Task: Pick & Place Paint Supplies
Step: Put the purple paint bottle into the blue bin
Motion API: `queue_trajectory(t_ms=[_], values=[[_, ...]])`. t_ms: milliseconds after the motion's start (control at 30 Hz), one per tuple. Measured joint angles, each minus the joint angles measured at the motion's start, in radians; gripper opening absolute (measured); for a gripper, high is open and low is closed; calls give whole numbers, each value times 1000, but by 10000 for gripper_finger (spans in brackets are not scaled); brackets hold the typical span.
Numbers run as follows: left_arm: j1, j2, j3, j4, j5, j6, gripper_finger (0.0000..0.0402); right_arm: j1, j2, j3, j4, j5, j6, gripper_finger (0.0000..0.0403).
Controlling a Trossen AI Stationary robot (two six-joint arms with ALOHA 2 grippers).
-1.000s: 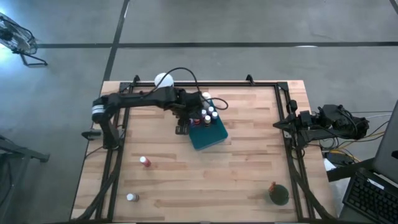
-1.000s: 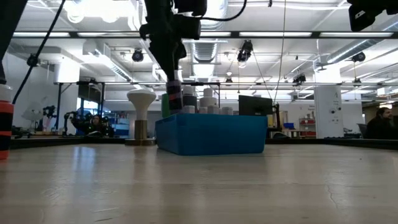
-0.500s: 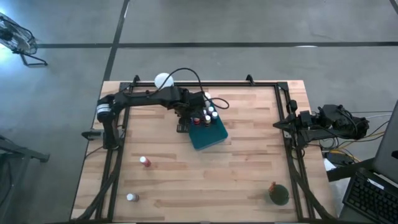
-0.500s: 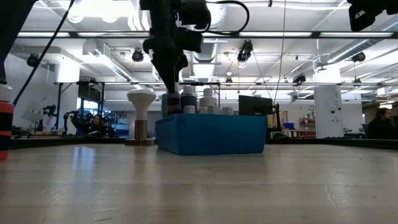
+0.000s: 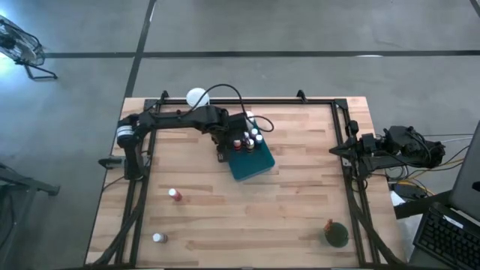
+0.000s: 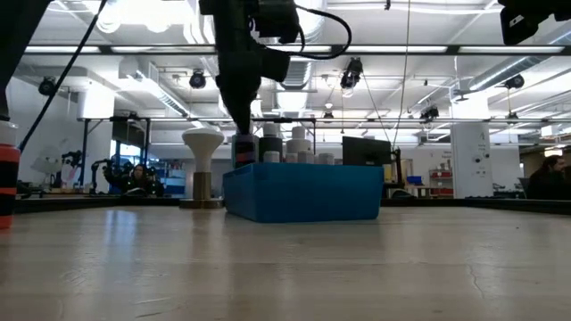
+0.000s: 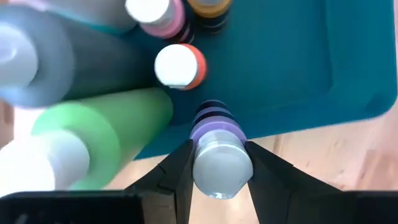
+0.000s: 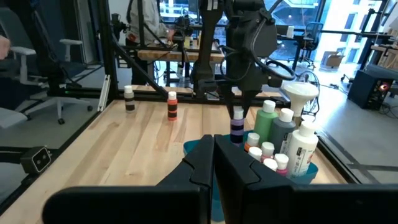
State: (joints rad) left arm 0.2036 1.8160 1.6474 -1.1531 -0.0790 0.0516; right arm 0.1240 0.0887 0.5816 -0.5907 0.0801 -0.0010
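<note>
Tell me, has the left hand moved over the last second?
Yes. The left hand, shut on the purple bottle, has come down in the low view toward the teal tray's rim.

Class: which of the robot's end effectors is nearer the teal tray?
Left. The left end effector holds a purple bottle at the teal tray's edge; the right end effector, shut, waits over the table's right side.

I'm in a robotics lab: open ceiling with ducts [image 6: 134, 76] and strip lights, grey concrete floor [image 5: 247, 26], office chair [image 8: 53, 68], more workbenches [image 8: 174, 55] behind my wooden bench [image 5: 300, 195].
</note>
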Motion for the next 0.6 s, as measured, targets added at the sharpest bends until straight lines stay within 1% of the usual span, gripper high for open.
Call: queue_trajectory(t_ms=[367,467,600], values=[[-1,-1,2,10,-22,-514,126,0,0,0,0,0,0,8],[-3,-1,2,11,-23,-623,126,0,0,0,0,0,0,8],[-3,-2,2,12,-23,-712,126,0,0,0,0,0,0,8]])
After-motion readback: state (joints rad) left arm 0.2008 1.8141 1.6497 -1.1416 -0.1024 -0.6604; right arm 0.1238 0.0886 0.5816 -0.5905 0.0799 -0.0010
